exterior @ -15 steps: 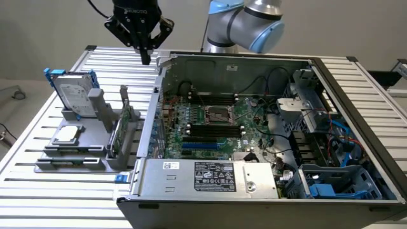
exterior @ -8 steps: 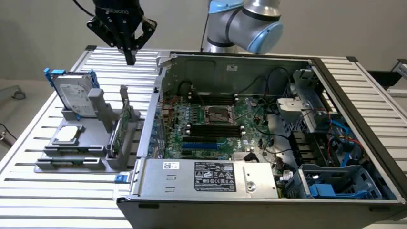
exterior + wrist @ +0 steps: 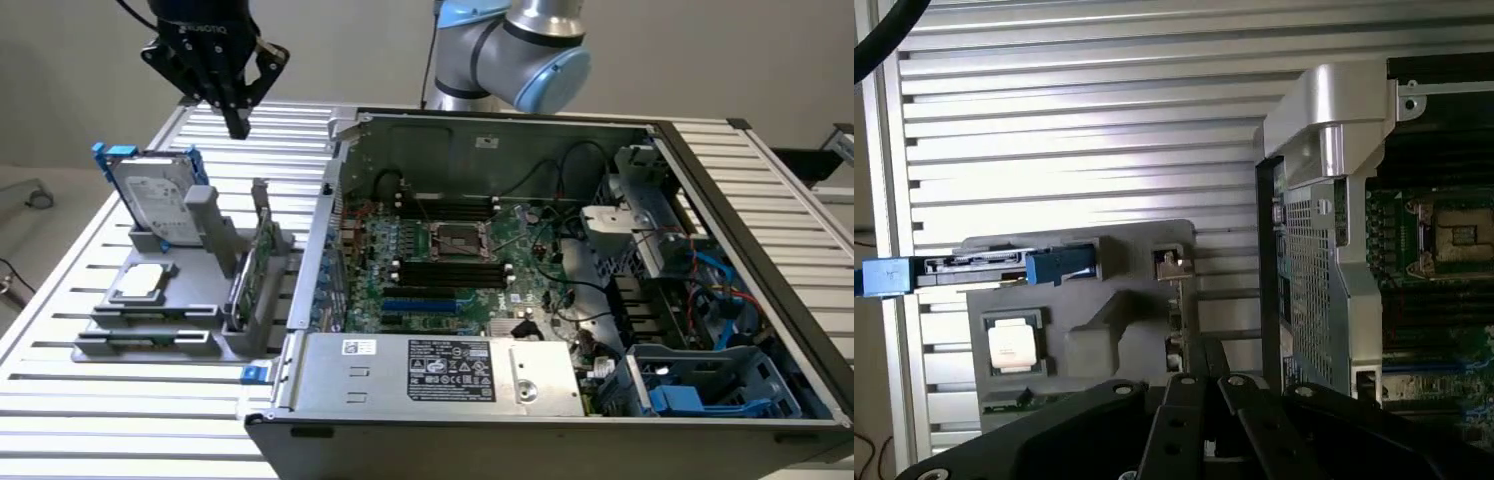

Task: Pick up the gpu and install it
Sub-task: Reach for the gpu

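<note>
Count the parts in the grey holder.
3: hard drive upright at the back, CPU flat in the middle, gpu on edge beside the case. Front slots may hide more.

Exterior view: the arm (image 3: 514,50) and the top of the gripper (image 3: 238,128) run off the upper edge; the computer case (image 3: 494,118) is cropped at the lower edge. You see the gpu (image 3: 251,275) at a slant in its grey holder (image 3: 160,335), so one face shows in part. Wrist view: the gripper (image 3: 1206,380) covers part of the gpu (image 3: 1175,315), and the picture's edge cuts the blue frame (image 3: 884,275) and the computer case (image 3: 1324,110).
</note>
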Controlling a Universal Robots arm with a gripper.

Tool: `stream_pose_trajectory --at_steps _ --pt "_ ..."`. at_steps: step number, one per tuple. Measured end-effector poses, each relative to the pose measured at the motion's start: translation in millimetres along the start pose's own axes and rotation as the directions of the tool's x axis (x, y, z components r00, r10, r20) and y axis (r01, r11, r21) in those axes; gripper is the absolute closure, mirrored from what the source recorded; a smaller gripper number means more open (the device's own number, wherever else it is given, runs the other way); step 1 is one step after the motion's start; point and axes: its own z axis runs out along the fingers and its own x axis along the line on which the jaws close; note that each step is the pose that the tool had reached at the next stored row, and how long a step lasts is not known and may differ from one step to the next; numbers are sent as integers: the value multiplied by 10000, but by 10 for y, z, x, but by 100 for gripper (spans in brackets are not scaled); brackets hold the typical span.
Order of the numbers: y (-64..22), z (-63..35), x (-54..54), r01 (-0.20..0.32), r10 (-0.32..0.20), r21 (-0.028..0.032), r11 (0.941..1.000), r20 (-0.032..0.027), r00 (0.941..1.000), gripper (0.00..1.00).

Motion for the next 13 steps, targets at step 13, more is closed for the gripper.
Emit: stream_pose_trajectory --at_steps 13 --pt "-7 6 41 751 -742 670 9949 -152 9971 89"
